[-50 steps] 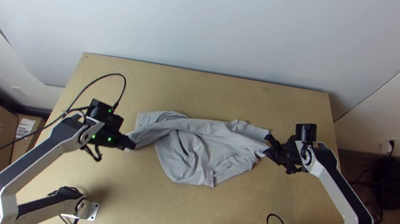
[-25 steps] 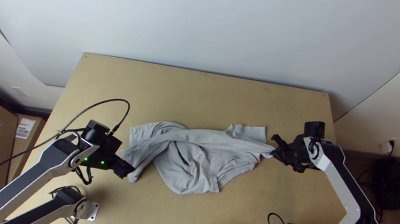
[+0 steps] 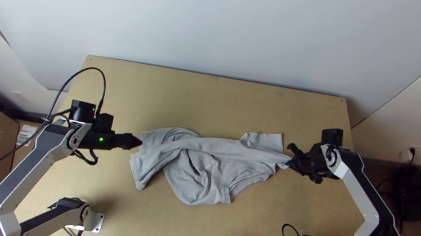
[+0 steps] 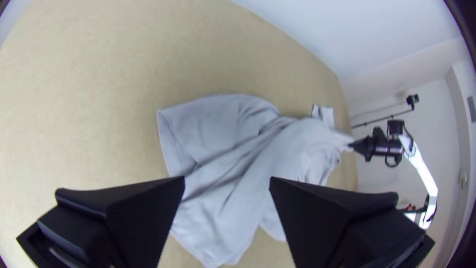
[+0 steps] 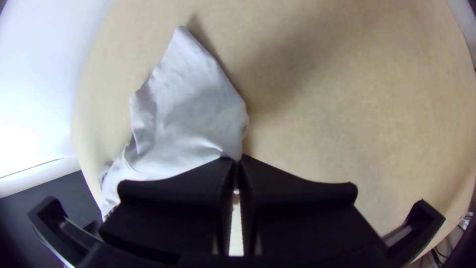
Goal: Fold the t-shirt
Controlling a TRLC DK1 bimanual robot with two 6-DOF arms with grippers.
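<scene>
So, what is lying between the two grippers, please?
The t-shirt, bunched, lies between the left gripper and the right gripper; the top view shows it.

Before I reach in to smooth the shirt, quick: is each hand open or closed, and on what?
Left hand: open, holding nothing.
Right hand: closed on a bit of the shirt.
</scene>
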